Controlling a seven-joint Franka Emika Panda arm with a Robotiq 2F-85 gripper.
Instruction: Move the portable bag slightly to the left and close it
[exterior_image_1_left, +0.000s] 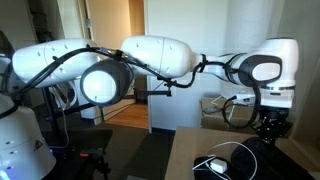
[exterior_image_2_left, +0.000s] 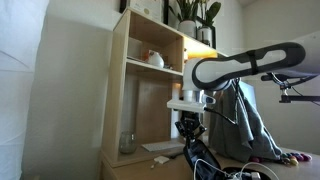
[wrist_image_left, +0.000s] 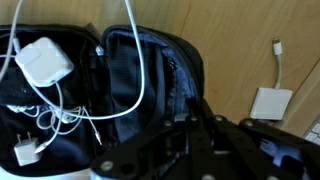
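Note:
The portable bag (wrist_image_left: 120, 75) is black soft fabric and lies open on the wooden table (wrist_image_left: 240, 40) in the wrist view. It holds a white charger block (wrist_image_left: 45, 60) and loose white cords (wrist_image_left: 140, 80). My gripper (wrist_image_left: 195, 102) is at the bag's right rim, with its fingers drawn together on the edge of the fabric. In both exterior views the gripper (exterior_image_1_left: 270, 130) (exterior_image_2_left: 190, 130) hangs low over the bag (exterior_image_1_left: 235, 160) (exterior_image_2_left: 200, 162), which is dark and partly hidden.
A small white adapter with a cable (wrist_image_left: 270, 100) lies on the table right of the bag. A wooden shelf unit (exterior_image_2_left: 150, 80) with a plant (exterior_image_2_left: 195, 15) on top stands behind. Grey cloth (exterior_image_2_left: 250, 120) hangs beside the arm.

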